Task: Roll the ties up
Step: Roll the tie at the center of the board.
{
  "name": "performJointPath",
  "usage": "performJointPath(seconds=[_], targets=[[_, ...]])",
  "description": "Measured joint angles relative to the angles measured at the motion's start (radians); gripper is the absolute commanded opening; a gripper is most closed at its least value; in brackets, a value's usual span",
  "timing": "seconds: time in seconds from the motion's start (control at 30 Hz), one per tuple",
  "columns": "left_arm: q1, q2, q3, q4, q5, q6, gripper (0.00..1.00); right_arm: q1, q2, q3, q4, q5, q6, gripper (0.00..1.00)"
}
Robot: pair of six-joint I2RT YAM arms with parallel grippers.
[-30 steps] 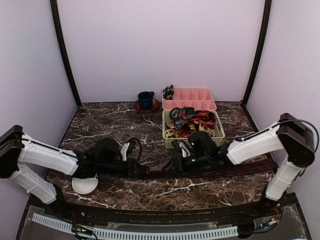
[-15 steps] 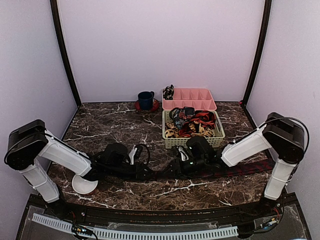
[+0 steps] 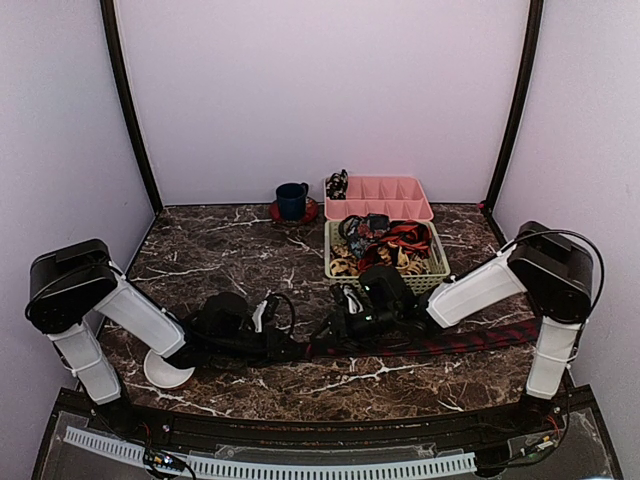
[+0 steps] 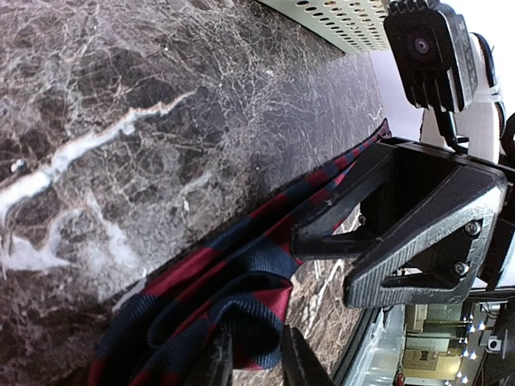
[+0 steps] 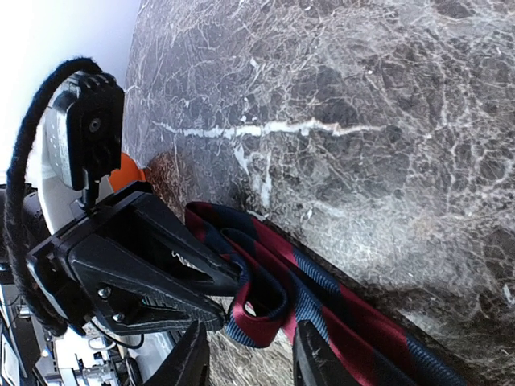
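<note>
L hand (image 3: 287,347) lying low on bench (image 3: 220,250), fingers nearly together, pinching the folded end of striped tie (image 3: 450,341). R hand (image 3: 327,330) sitting just beside, facing it, tips clamping the same fold. Rest of tie lying flat, running R along bench front. Behind, other ties (image 3: 395,240) sitting in basket (image 3: 437,272).

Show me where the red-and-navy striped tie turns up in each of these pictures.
Top external: the striped tie lies along the near part of the table, from centre to right.
Left wrist: the tie fills the bottom centre, running up to the right.
Right wrist: the tie sits lower centre, running off bottom right.
Shared landmark: the white-veined dark marble table under it.
</note>
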Motion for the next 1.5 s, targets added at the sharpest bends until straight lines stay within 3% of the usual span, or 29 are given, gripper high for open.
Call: performJointPath(seconds=[0.33, 0.57, 0.67, 0.77, 0.87, 0.9, 1.07, 1.23, 1.37, 1.5], targets=[[0.008, 0.03, -0.007, 0.077, 0.018, -0.04, 0.19, 0.013, 0.045, 0.032, -0.038, 0.005, -0.006, 0.33], [0.015, 0.033, -0.007, 0.092, 0.024, -0.047, 0.22, 0.03, 0.071, 0.076, -0.063, 0.015, -0.027, 0.0], [0.023, 0.031, -0.007, 0.089, 0.026, -0.041, 0.35, 0.031, 0.072, 0.076, -0.082, 0.026, -0.039, 0.0], [0.028, 0.006, -0.002, 0.045, 0.025, -0.005, 0.64, 0.03, 0.072, 0.077, -0.093, 0.031, -0.047, 0.0], [0.029, -0.061, 0.018, -0.043, 0.023, 0.086, 0.97, 0.028, 0.072, 0.082, -0.108, 0.036, -0.06, 0.0], [0.029, -0.095, 0.031, -0.084, 0.02, 0.129, 0.99, 0.028, 0.072, 0.083, -0.113, 0.039, -0.066, 0.0], [0.034, -0.285, 0.082, -0.273, -0.059, 0.415, 0.99, 0.024, 0.072, 0.093, -0.13, 0.046, -0.086, 0.0], [0.035, -0.45, 0.024, -0.269, -0.144, 0.727, 0.99, 0.022, 0.072, 0.119, -0.163, 0.046, -0.108, 0.0], [0.036, -0.477, 0.006, -0.328, -0.19, 0.979, 0.98, 0.021, 0.072, 0.144, -0.18, 0.046, -0.122, 0.0], [0.042, -0.476, -0.02, -0.321, -0.166, 1.096, 0.96, 0.019, 0.073, 0.158, -0.196, 0.045, -0.137, 0.0]])
